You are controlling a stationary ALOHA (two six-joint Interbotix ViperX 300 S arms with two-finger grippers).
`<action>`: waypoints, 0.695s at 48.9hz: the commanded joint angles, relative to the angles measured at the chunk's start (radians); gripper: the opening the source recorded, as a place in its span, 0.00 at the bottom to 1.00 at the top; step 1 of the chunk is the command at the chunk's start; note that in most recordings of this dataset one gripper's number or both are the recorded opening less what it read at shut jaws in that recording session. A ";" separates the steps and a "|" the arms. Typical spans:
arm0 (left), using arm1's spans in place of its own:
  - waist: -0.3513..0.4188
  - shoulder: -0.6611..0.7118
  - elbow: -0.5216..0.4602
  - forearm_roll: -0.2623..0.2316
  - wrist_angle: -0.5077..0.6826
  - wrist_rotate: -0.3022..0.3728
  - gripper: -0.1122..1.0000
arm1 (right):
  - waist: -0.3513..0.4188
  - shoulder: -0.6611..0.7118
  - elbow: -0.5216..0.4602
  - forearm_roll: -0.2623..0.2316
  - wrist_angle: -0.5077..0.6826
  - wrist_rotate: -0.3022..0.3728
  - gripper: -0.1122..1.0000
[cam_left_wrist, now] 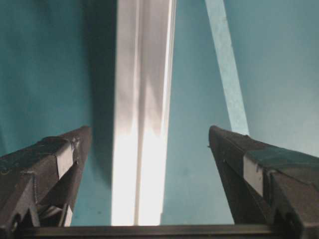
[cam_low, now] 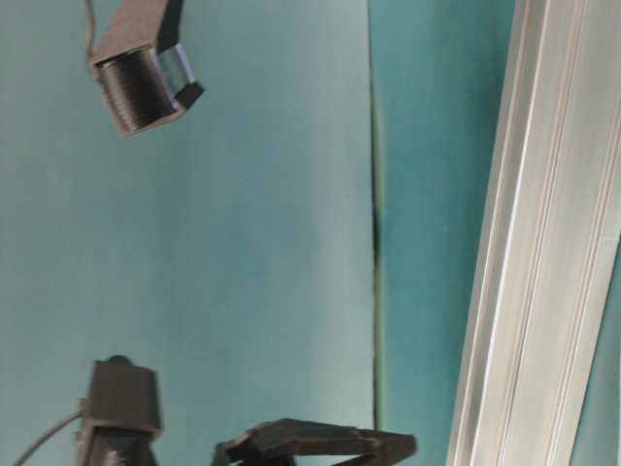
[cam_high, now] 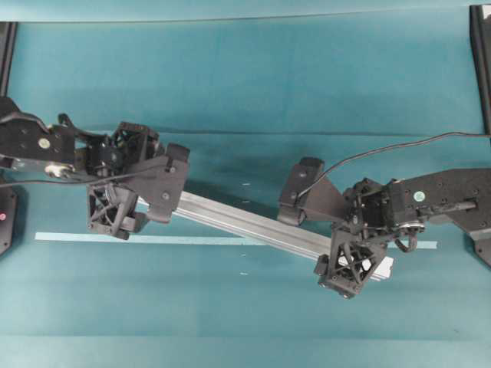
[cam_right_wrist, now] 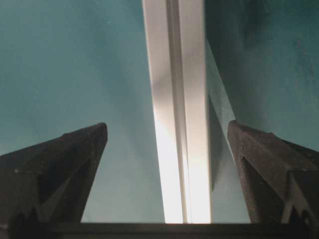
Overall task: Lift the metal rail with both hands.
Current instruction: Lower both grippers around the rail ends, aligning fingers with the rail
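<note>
Broadly, one teal-covered table (cam_high: pixel 245 69) carries everything, and on it lies one long silver-grey grooved aluminium metal rail (cam_high: pixel 245 220), running aslant in the overhead view from about 10 o'clock near the left arm down to 4 o'clock under the right arm, flat on the table and not yet raised. One thin flat pale-teal tape strip (cam_high: pixel 192 239) lies along the table just beside the rail and passes under it toward the right. Two black lattice-framed grippers are at work: the left gripper (cam_left_wrist: pixel 149 144) sits over the rail's 10 o'clock end, the right gripper (cam_right_wrist: pixel 167 137) over its 4 o'clock end. Both wrist views show the jaws spread wide with the rail running up between them, a clear gap on each side, so nothing is grasped. The risks from here are judgements. The rail is not centred between either pair of jaws, lying nearer the 9 o'clock one in the left wrist view and nearer the 3 o'clock one in the right, so one jaw could meet it first and nudge it sideways. If one gripper closes or rises ahead of the other, the bar may tilt, pivot, or slide out of the looser grip.
</note>
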 commanded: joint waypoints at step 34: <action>0.018 0.072 0.021 0.003 -0.097 0.005 0.95 | -0.025 0.014 0.081 -0.041 -0.074 -0.008 0.99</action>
